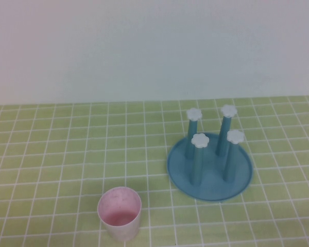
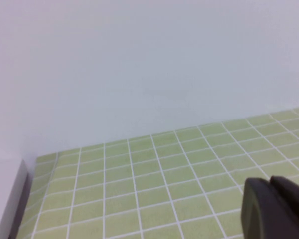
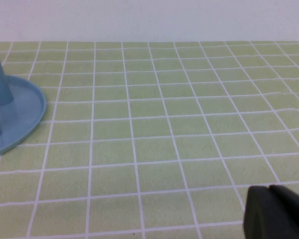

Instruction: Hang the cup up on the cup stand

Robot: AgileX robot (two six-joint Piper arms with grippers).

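1. Left claw [image 2: 276,209]: only a dark tip shows at the edge of the left wrist view, high over the surface [image 2: 139,179]. Can't tell whether it's apart or together. Neither arm appears in the high view.
2. Right claw [image 3: 279,211]: same story, one dark tip at the edge of the right wrist view. State can't be told.
3. Ahead of the left claw: green tiled surface running to a white wall [image 2: 149,64]. No task items there.
4. Ahead of the right claw and off to one side: rim of the cup stand [image 3: 15,114], two peg bases visible.
5. Counts from the high view: 1 cup stand [image 1: 210,170], one blue dish, 4 upright pegs, 4 white flower caps.
6. 1 cup [image 1: 119,213], pink, upright, mouth up, on the surface, apart from the stand, nearer the robot and to its left. Not hung.
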